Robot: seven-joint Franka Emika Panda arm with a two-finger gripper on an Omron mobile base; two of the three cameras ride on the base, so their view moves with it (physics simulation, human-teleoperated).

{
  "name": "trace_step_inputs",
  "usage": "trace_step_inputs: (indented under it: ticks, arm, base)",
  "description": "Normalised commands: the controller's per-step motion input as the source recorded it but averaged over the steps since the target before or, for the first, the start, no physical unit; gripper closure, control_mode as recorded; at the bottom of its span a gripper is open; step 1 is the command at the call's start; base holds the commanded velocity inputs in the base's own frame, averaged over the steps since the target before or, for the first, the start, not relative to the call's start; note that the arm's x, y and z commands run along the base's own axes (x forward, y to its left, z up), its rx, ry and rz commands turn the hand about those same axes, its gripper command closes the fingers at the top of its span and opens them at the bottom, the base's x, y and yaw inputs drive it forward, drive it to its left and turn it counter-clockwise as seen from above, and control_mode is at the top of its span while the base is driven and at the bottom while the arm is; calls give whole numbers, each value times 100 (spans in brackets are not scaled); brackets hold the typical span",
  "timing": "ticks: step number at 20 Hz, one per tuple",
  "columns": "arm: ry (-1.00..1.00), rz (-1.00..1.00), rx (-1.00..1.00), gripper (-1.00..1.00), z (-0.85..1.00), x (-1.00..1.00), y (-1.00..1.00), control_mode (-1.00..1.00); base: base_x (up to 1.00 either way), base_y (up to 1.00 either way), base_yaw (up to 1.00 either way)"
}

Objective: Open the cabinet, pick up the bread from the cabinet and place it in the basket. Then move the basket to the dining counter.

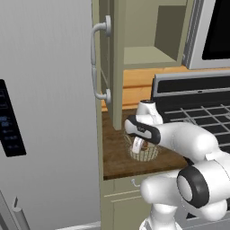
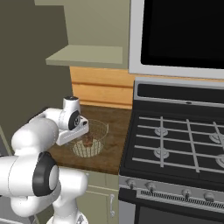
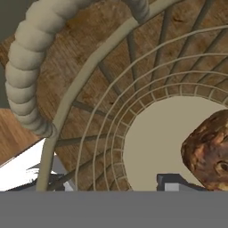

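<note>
Here, no brand, label or legible writing is to be made out; the faint pale marks on the dark panel (image 1: 10, 119) of the grey refrigerator (image 1: 49, 90) are too small to be read.

Nearest, the jaws (image 3: 113, 183) are seen at the basket (image 1: 144, 152): one finger (image 3: 176, 182) is placed inside, over the pale base, and the other finger (image 3: 55, 180) outside the wire wall, so that the wall and rim are straddled. Whether the wall is actually pinched cannot be told.

The bread (image 3: 209, 151), a mottled brown lump, is lodged on the basket's base, just beside the inner finger, not between the two.

The basket is stood on the short dark wood tabletop (image 1: 117, 157), between the refrigerator and the black stove (image 2: 175, 148).

Farther back, the cabinet (image 1: 134, 49) is shown with its door (image 1: 104, 54) swung open, the silver bar handle (image 1: 95, 58) being edge-on and a bare shelf (image 2: 87, 56) exposed.
</note>
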Motion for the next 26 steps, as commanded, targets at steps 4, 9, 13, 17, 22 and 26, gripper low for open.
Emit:
trace_step_inputs:
  ticks: [4, 9, 13, 17, 22, 26]
  arm:
    - [0, 0, 0, 100, -13, 0, -30, -100]
    - [0, 1, 0, 100, 4, -6, -35, -100]
    - [0, 3, 0, 100, 44, -32, -28, -100]
    - [-2, 6, 0, 100, 77, -28, -7, -100]
    - [-7, 9, 0, 100, 74, -41, -6, -100]
    - [-5, 11, 0, 100, 36, -67, -21, -100]
  base:
    - [0, 0, 0]
    - [0, 0, 0]
    - [0, 0, 0]
    - [0, 0, 0]
    - [0, 0, 0]
    - [0, 0, 0]
